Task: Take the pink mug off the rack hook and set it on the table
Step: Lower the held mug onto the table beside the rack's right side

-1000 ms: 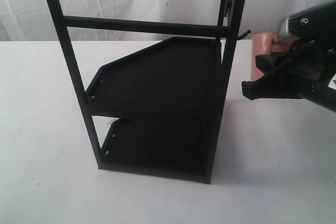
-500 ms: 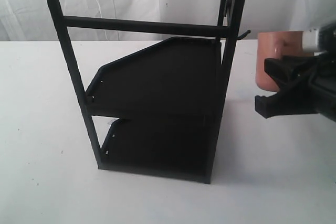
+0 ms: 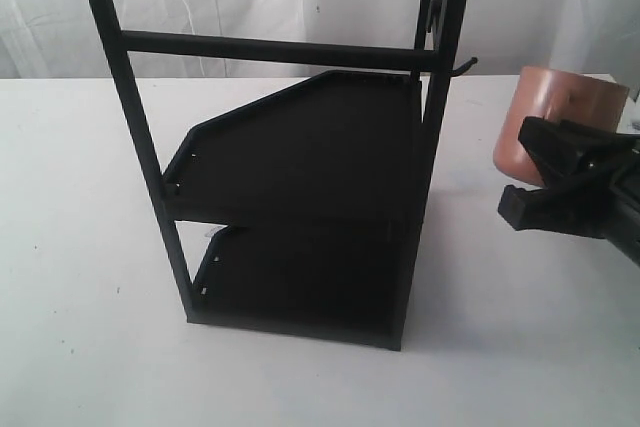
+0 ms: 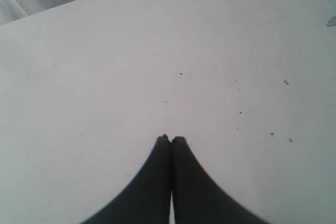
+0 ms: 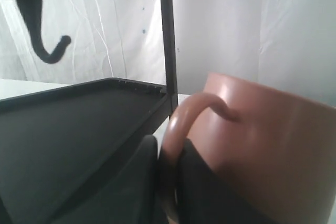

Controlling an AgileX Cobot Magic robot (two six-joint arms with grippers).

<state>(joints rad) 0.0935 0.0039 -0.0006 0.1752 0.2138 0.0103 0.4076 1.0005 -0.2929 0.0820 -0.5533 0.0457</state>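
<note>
Hanging out to the right of the black rack (image 3: 135, 117), the pink mug (image 3: 548, 112) is off the rack hook (image 3: 466, 64) and well clear of it. White backdrop shows between the hook's upturned tip and the mug's side.

The right gripper (image 3: 522, 169) has the mug, coming in from the right edge of the exterior view with its black fingers in front of the mug's lower half. The right wrist view settles the grip. The two fingers (image 5: 131, 182) are clamped on the loop handle (image 5: 185, 113), one on each side, with the pink loop rising out from between them. The coppery mug body fills the space beside them. Behind it in that view are the rack's corner post, its upper shelf (image 5: 68, 129) and the curled hook up near the top rail.

The mug's body leans a little in the grip. Its bottom edge is partly hidden behind the gripper, but the mug hangs well above the table (image 3: 80, 197).

Over to the other arm: the left gripper (image 4: 170, 139) has its two dark fingertips pressed together, tips touching, above plain white tabletop speckled with a few tiny marks. It does not show in the exterior view.
</note>
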